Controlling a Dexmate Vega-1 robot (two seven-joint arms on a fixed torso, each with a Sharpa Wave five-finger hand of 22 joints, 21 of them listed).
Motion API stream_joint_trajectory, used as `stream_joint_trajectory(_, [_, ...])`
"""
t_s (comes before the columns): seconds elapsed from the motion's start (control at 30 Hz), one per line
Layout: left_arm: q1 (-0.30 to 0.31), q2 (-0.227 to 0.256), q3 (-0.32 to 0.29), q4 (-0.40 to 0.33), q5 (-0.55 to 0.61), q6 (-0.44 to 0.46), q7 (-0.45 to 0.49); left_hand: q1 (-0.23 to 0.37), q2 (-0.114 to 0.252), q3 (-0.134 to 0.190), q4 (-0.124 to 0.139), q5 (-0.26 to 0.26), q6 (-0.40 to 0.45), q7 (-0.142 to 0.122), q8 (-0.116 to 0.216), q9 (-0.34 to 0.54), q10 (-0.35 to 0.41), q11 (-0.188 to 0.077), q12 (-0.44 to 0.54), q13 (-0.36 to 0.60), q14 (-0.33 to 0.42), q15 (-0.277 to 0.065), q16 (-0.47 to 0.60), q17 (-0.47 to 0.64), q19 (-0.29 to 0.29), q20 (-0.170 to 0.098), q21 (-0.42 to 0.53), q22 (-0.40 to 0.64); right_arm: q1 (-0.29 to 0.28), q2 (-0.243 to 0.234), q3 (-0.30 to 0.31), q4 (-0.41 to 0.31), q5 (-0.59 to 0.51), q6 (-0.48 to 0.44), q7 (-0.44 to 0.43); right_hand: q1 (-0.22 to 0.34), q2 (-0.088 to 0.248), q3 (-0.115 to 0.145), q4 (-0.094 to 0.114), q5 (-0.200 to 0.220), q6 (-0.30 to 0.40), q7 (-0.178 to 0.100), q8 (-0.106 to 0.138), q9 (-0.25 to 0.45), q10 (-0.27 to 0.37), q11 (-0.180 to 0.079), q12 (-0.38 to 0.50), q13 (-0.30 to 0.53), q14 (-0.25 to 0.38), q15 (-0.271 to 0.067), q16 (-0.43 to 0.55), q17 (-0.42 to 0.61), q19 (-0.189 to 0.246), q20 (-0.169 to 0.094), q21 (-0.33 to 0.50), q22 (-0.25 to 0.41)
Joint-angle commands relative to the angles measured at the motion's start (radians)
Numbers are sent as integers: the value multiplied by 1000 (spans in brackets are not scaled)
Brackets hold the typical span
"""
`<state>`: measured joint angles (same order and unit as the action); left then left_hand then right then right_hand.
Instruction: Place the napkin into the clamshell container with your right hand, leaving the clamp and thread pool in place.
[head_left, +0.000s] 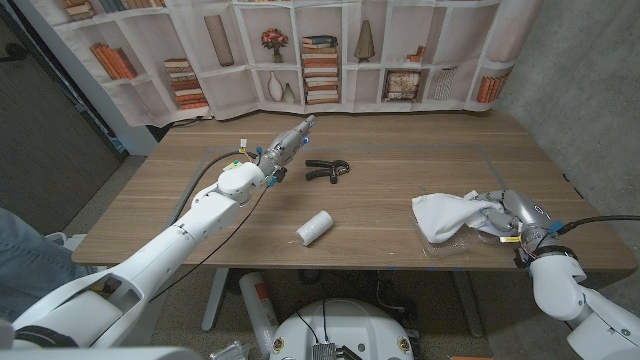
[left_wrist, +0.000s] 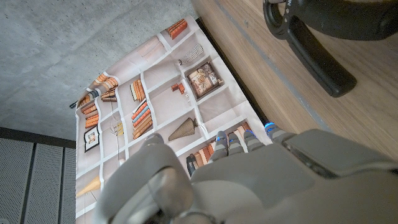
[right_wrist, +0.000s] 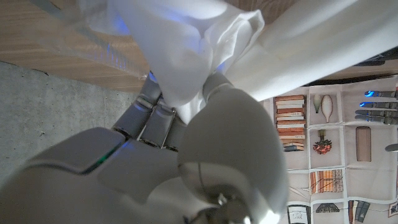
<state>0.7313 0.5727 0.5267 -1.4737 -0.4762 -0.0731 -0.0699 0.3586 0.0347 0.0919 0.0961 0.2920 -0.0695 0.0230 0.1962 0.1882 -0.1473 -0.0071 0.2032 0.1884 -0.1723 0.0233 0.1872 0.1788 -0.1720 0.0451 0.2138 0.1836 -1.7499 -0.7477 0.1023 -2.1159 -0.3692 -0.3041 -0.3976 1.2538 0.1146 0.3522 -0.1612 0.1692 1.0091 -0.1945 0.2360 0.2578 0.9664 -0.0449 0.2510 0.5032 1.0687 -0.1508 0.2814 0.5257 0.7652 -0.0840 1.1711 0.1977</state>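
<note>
A robot stands at a wooden worktop (head_left: 400, 200). At four o'clock, its right hand (head_left: 510, 215) pinches a white napkin (head_left: 448, 214) in its fingers (right_wrist: 152, 112), the cloth draped over a clear clamshell container (head_left: 470, 236). The placing step looks under way; next the fingers need to let go. A black clamp (head_left: 325, 169) lies at twelve o'clock, a white thread spool (head_left: 314, 228) at centre. The left hand (head_left: 285, 145) hovers at eleven o'clock, fingers straight and together, holding nothing.
</note>
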Motion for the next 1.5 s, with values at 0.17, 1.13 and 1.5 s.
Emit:
stream_joint_trajectory(0.17, [6,2,6,-15,4,16,7,0,8,-9,2,-1,-3,2,2,2,-7,-2,2,1,-50,2,0,4,-131,10,-4,4,15,-45,-36,25,42,-12,3,-2,7,25,17,4,9,2,-1,1,98,-97,1,5,28,-70,2,5,-9,-148,-6,1])
stream_joint_trajectory(1.13, [-15,-18,10,56,-9,-24,-36,1,11,-14,1,-2,4,3,5,2,-5,-2,3,1,-49,3,1,4,-133,12,-5,4,-7,-101,-61,-51,58,-133,-11,-83,-25,5,38,5,-106,2,-33,11,-57,-77,-52,-27,-91,-61,-47,-10,-76,-145,-29,-11])
stream_joint_trajectory(1.5, [-15,-21,11,59,-8,-29,-38,2,12,-16,1,-2,4,3,5,2,-4,-2,3,1,-49,3,1,4,-134,13,-5,5,-24,-120,-55,-95,38,-205,6,-229,-100,-38,74,19,-300,-12,-51,3,-217,-66,-58,-66,-241,-63,-88,-42,-97,-117,-113,-29])
